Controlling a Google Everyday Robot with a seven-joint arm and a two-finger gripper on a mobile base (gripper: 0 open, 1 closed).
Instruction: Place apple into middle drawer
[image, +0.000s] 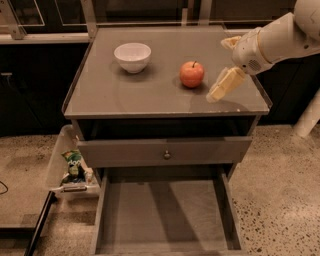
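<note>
The apple (192, 74) sits upper centre on the desk (125, 97); our end effector (223, 85) hovers just right, its fingers wide apart. A glancing approach could roll it away.

One apple (192, 74), one bowl (132, 56), two drawers (165, 220), one pincer (225, 82) beside apple

Claw (222, 80) right of apple (192, 74), bowl (132, 56) farther left

A grey cabinet (150, 97) stands on speckled floor (282, 200) before dark cupboards (30, 90).
</note>
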